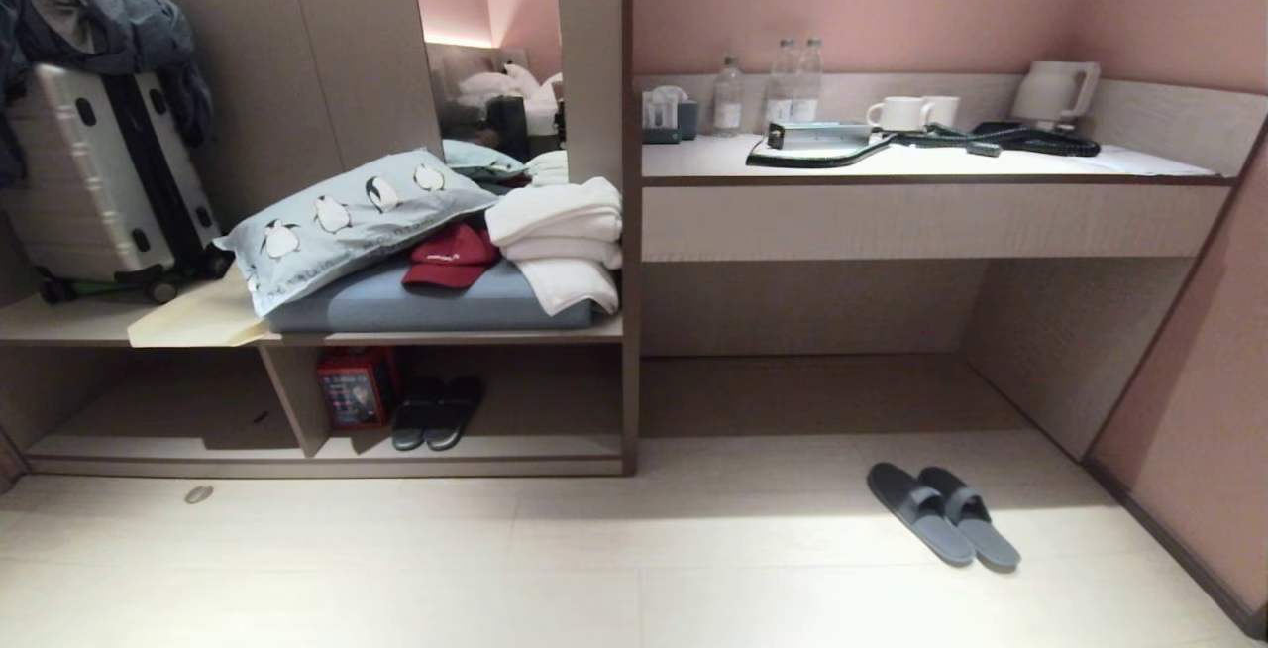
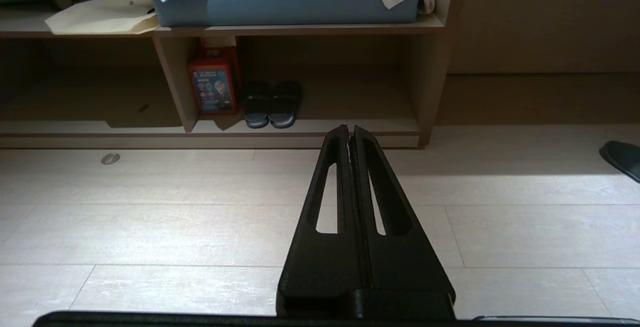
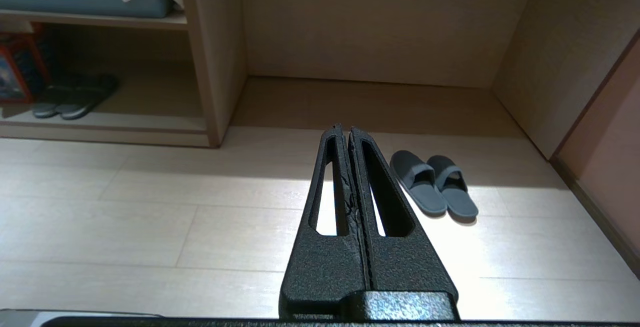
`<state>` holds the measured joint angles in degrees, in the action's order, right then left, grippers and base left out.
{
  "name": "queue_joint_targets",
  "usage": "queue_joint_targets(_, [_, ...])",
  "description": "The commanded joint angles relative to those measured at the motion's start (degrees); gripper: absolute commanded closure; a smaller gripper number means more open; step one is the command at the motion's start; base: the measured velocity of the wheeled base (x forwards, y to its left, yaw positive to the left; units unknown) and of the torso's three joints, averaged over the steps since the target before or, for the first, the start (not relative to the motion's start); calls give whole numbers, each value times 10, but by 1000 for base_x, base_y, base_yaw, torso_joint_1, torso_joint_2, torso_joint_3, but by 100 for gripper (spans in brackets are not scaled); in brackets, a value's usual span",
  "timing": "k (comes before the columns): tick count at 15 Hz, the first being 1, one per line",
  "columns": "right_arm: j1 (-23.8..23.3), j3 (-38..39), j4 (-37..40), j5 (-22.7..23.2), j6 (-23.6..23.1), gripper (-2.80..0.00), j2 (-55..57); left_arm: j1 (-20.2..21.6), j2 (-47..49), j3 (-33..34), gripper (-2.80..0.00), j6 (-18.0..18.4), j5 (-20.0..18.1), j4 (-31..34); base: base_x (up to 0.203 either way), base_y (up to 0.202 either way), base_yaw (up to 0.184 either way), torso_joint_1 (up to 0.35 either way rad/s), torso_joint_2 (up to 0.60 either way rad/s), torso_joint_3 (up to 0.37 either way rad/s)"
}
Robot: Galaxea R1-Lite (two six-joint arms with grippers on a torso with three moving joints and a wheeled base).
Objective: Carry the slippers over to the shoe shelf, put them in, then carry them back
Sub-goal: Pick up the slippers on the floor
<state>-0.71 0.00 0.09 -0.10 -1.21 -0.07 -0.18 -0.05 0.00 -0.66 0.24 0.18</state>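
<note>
While both arms hung low over the pale floor (image 1: 396,569), the slippers (image 1: 943,512) lay side by side on the floor in front of the open space under the worktop (image 1: 921,164), touching each other, with their round toes pointing toward the wall. The shoe shelf (image 1: 535,400) was well apart from them, to the left, low down under a wider shelf. Inside it sat a darker pair of slippers (image 1: 436,412) just beside a red box (image 1: 355,388). On the wider shelf above lay a blue cushion (image 1: 436,301), a penguin pillow (image 1: 347,217), a red cap (image 1: 451,254) and folded white towels (image 1: 560,237). A silver suitcase (image 1: 94,182) stood further left with clothes piled on top. On the worktop were water bottles (image 1: 783,83), white cups (image 1: 906,113) and a white kettle (image 1: 1055,91). The left pincer (image 2: 350,129) had its two black fingers pressed together with nothing between them, and it pointed toward the shoe shelf from above the floor. The right pincer (image 3: 345,129) was closed tight too and held nothing, and it hung above the floor near the slippers but not touching them. A small round thing (image 1: 198,494) lay on the floor at the left
</note>
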Motion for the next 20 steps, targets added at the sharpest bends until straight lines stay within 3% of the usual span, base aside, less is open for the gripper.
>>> queue_joint_targets(1, [0,1,0,0,0,0,-1,0,0,1,0,0,0,0,192,0,-1,6,9,1])
queue_joint_targets(20, [0,1,0,0,0,0,-1,0,0,1,0,0,0,0,189,0,0,3,2,3])
